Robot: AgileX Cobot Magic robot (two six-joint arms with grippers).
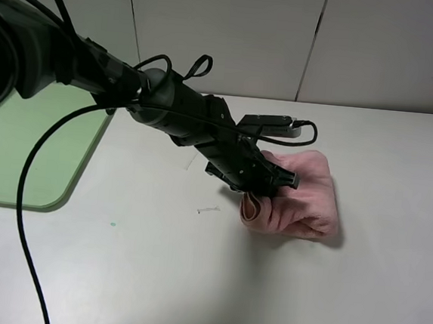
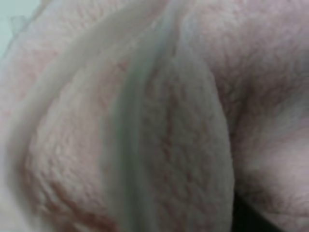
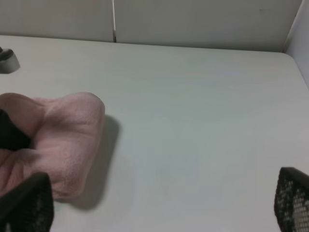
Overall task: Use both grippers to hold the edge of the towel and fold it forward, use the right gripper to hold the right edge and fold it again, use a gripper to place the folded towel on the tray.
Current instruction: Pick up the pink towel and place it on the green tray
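Observation:
The folded pink towel (image 1: 304, 196) lies bunched on the white table, right of centre. My left gripper (image 1: 271, 186) reaches across from the left and is shut on the towel's left side, where the cloth puckers around the black fingers. In the left wrist view the towel (image 2: 183, 145) fills the picture, with a pale hem (image 2: 130, 145) running through it. The right wrist view shows the towel (image 3: 63, 135) off to one side and my right gripper (image 3: 159, 205) open, empty and away from it. The right gripper does not show in the exterior high view. The light green tray (image 1: 20, 152) lies at the far left.
The left arm and its black cables (image 1: 32, 191) span the table from the tray toward the towel. A pale wall of panels (image 1: 288, 39) stands behind the table. A small scrap (image 1: 208, 210) and a green speck (image 1: 112, 223) lie on the table left of the towel.

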